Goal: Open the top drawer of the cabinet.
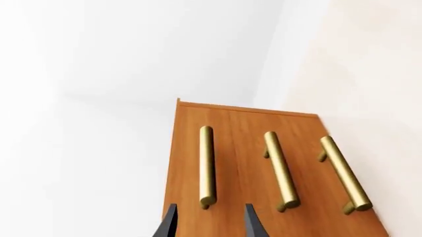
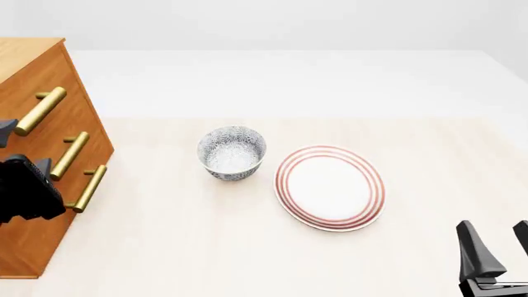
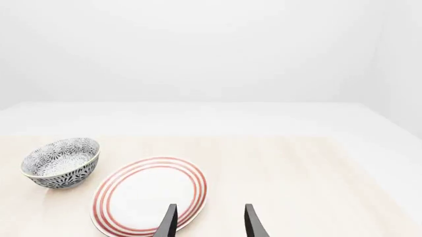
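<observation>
The orange-brown cabinet point(image 2: 29, 244) stands at the table's left edge, its front turned toward the left arm. The top drawer point(image 2: 59, 77) sits flush with the front, its brass handle point(image 2: 39, 111) the highest of three. In the left wrist view the top drawer's handle point(image 1: 205, 168) lies just ahead of my left gripper point(image 1: 211, 224), in line with the gap between the open fingers, not touching. The left arm's black body point(image 2: 25, 195) shows in front of the lower handles. My right gripper point(image 2: 496, 247) is open and empty at the near right.
A patterned grey bowl point(image 2: 232, 153) stands mid-table, with a red-ringed white plate point(image 2: 331, 187) to its right. Both also show in the right wrist view, the bowl point(image 3: 61, 163) and the plate point(image 3: 150, 195). The middle handle point(image 2: 70, 154) and lower handle point(image 2: 89, 189) sit below the top one.
</observation>
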Robot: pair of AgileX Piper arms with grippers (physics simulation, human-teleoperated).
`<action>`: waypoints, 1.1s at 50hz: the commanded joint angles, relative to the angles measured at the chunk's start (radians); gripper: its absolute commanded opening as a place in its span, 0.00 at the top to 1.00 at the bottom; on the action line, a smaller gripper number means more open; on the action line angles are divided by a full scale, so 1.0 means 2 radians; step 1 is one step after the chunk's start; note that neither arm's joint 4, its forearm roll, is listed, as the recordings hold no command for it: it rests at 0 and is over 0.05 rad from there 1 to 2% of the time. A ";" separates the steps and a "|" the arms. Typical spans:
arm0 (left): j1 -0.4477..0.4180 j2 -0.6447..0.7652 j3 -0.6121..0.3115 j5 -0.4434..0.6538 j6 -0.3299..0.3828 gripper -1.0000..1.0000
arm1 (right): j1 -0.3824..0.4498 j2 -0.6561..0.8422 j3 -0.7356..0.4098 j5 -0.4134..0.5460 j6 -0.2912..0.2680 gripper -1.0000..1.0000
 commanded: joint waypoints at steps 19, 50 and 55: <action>0.018 0.078 -0.008 -0.083 0.016 0.00 | 0.000 0.000 0.001 -0.001 0.000 0.00; 0.045 0.151 -0.040 -0.132 0.005 0.00 | 0.000 0.001 0.001 -0.002 0.000 0.00; 0.053 0.160 -0.043 -0.139 0.006 0.00 | 0.000 0.000 0.001 -0.002 0.000 0.00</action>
